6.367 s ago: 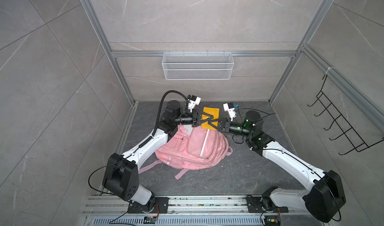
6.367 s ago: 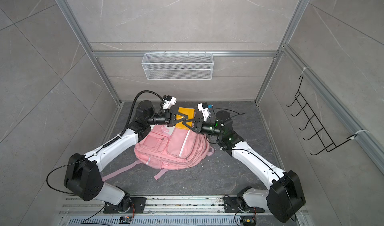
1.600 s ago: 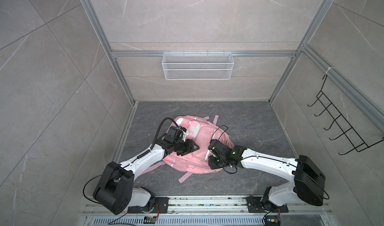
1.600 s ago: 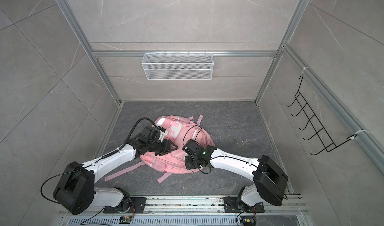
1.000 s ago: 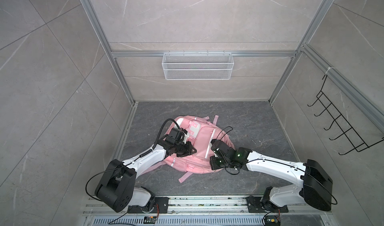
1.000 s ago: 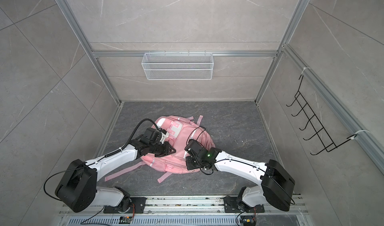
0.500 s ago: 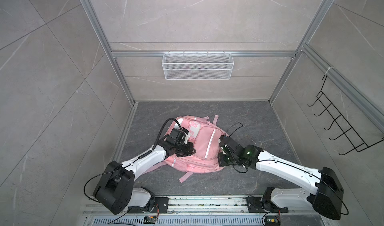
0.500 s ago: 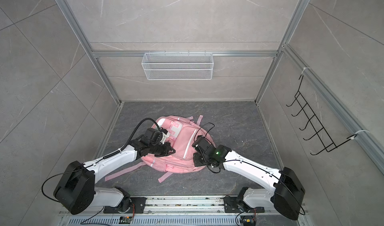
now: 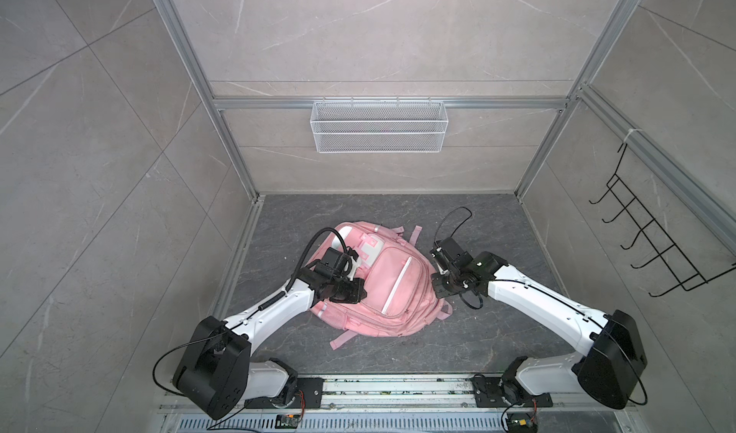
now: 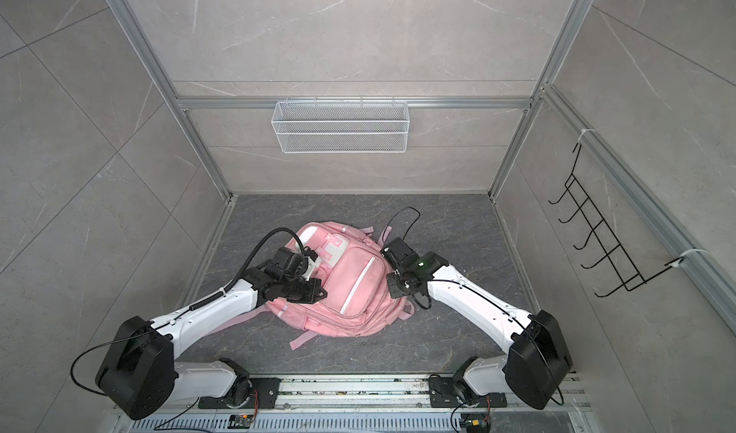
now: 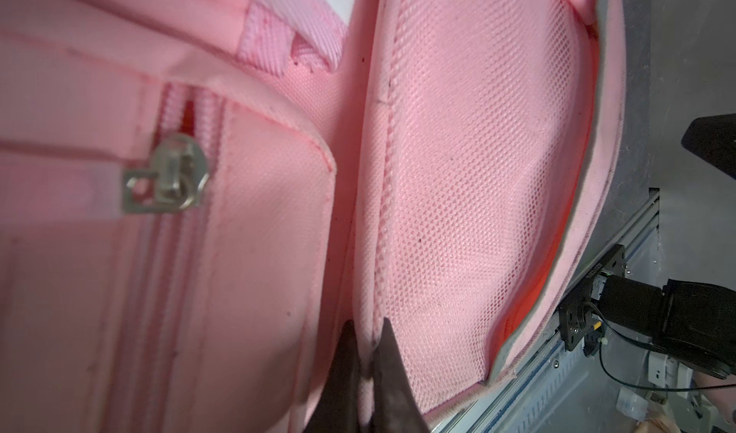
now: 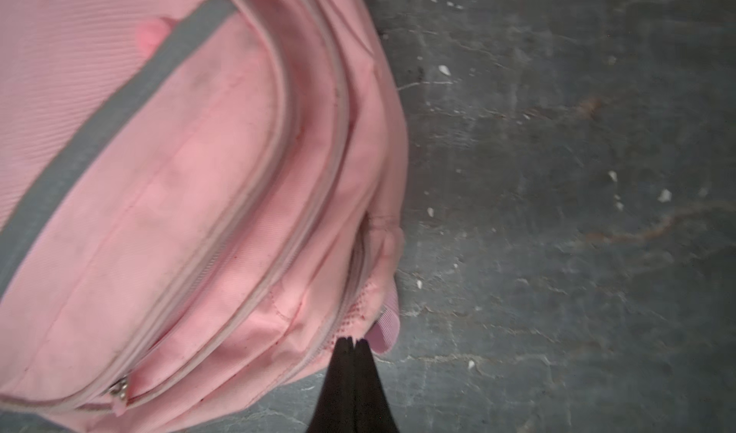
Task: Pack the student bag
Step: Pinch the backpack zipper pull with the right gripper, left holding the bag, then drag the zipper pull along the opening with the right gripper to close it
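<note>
Now your pink student bag lies front-up, white stripe showing, at lower centre on the dark grey stone floor. Your left gripper pinches a seam by its mesh panel; your right gripper is closed, tips just above its edge. Grey tiled walls surround it.

Left arm, right arm reaching inward, jaws apparently shut

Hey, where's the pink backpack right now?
The student bag lies on the dark floor, mid-frame in both top views, between the left gripper, pinching its left side, and the right gripper at its right edge.
</note>
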{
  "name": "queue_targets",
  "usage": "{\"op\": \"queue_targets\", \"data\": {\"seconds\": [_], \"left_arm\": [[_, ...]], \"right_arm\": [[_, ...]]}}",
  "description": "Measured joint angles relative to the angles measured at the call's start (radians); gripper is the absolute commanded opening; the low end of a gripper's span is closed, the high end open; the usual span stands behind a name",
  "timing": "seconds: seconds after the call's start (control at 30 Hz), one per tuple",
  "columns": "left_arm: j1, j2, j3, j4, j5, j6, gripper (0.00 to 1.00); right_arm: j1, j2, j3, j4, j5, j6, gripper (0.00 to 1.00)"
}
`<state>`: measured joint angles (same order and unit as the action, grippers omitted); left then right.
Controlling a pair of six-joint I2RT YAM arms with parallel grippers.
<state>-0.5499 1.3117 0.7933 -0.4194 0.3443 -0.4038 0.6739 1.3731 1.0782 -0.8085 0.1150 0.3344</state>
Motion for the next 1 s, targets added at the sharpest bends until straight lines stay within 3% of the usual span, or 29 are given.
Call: {"op": "queue_targets", "data": {"seconds": [0.07, 0.13, 0.27, 0.5, 1.0], "left_arm": [[0.001, -0.009, 0.000, -0.008, 0.002, 0.001, 0.00], [0.001, -0.012, 0.000, -0.007, 0.005, 0.000, 0.00], [0.001, -0.013, 0.000, -0.003, 0.023, -0.006, 0.00], [0.009, -0.012, 0.016, -0.015, 0.057, -0.032, 0.00], [0.018, -0.019, 0.014, -0.007, 0.087, -0.094, 0.00]], "right_arm": [[0.009, -0.030, -0.022, 0.052, -0.089, -0.031, 0.43], [0.024, -0.082, -0.061, 0.094, -0.159, -0.044, 0.56], [0.099, -0.183, -0.140, 0.159, -0.269, -0.019, 0.70], [0.230, -0.158, -0.257, 0.277, -0.329, 0.062, 0.65], [0.236, 0.018, -0.287, 0.463, -0.306, 0.145, 0.40]]}}
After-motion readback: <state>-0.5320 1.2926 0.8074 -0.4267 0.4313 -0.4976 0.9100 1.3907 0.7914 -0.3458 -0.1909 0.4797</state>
